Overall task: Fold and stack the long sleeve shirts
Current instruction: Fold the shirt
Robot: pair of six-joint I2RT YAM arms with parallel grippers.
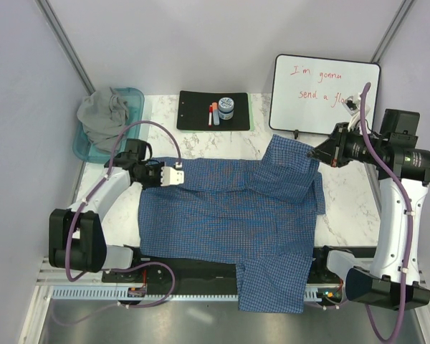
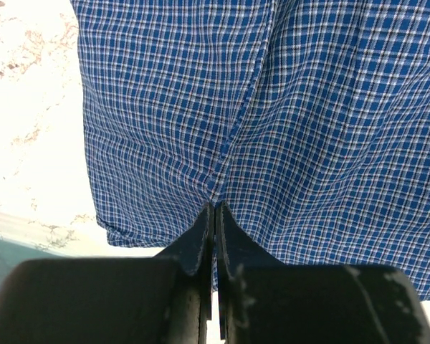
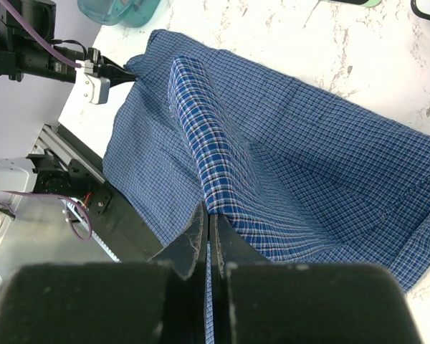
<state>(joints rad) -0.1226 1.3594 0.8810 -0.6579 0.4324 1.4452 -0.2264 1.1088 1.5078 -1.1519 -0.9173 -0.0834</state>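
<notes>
The blue-and-white check shirt (image 1: 229, 211) lies spread across the table, and one part (image 1: 272, 287) of it hangs over the near edge. My left gripper (image 1: 184, 173) is shut on the shirt's far left edge; the left wrist view shows the closed jaws pinching the check cloth (image 2: 272, 107) at a seam. My right gripper (image 1: 317, 152) is shut on the far right corner and holds it lifted, so a ridge of cloth (image 3: 201, 136) runs up into the closed jaws. The grey shirt (image 1: 104, 115) sits crumpled in the tub at the far left.
The teal plastic tub (image 1: 134, 95) stands at the far left corner. A black mat (image 1: 197, 111) with markers and a small jar (image 1: 226, 108) lies at the back centre. A whiteboard (image 1: 324, 93) stands at the back right. Bare marble (image 1: 347, 208) lies right of the shirt.
</notes>
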